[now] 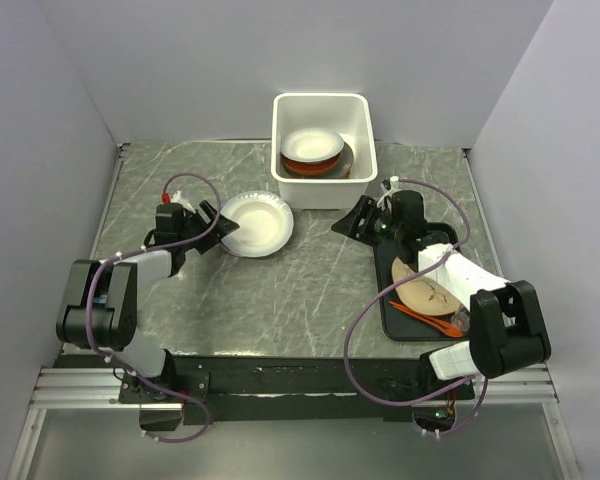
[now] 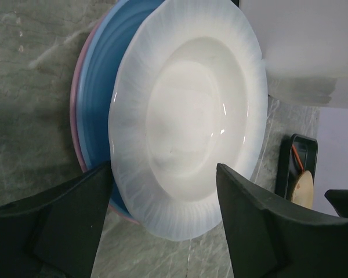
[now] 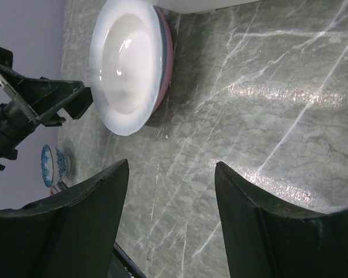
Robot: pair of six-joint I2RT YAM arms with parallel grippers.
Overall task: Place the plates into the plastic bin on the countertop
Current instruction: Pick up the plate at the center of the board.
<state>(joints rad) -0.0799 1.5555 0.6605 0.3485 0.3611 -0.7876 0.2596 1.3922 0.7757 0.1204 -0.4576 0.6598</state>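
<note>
On the countertop point(image 1: 310, 290), left of the plastic bin point(image 1: 320, 190), sits a stack of plates: a white plate point(image 1: 257, 222) point(image 2: 188, 116) on a pale blue one point(image 2: 98, 75) and a pink one point(image 2: 75, 121). My left gripper point(image 1: 220, 228) point(image 2: 163, 168) stands open, its fingers either side of the white plate's near rim. The bin holds a white plate point(image 1: 312, 143) on a red-brown one point(image 1: 315, 166). My right gripper point(image 1: 355, 218) point(image 3: 171, 164) is open and empty above bare countertop, right of the stack point(image 3: 127, 63).
A black tray point(image 1: 383, 285) lies at the right under my right arm, carrying a tan plate point(image 1: 428, 290) and orange utensils point(image 1: 430, 320). White walls close in the left, back and right sides. The bin's wall point(image 2: 301, 52) stands just beyond the stack.
</note>
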